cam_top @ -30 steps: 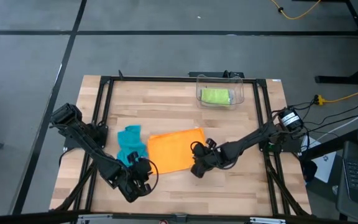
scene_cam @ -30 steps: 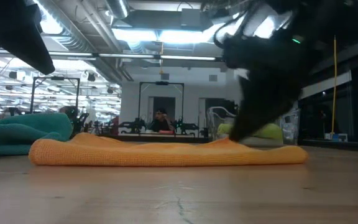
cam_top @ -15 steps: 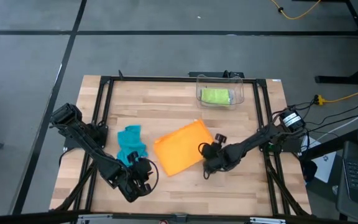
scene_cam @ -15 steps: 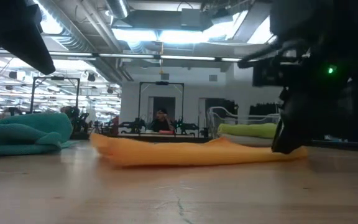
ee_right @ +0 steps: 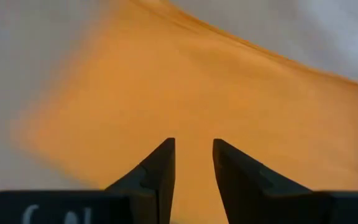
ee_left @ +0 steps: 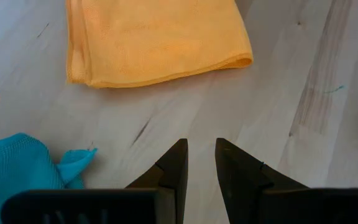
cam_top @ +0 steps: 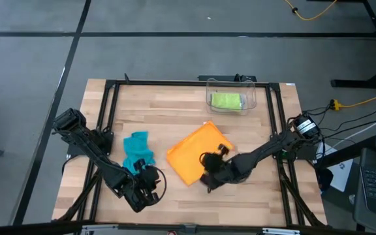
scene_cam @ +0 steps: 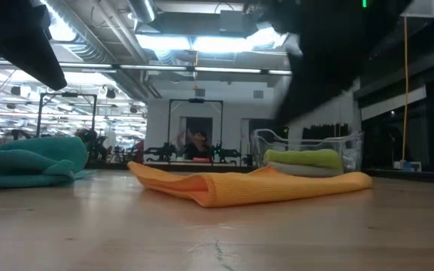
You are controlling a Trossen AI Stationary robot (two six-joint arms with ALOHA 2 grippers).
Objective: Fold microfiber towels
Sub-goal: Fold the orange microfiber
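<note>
The whole table (cam_top: 188, 98) is seen straight down from overhead. A level view is taken from tabletop height, close to the wood, across into the room behind. Each wrist camera is aimed down past its own fingers at close range. The orange towel (cam_top: 198, 151) (scene_cam: 255, 187) (ee_left: 154, 40) (ee_right: 191, 106) is shared by all four views.
</note>
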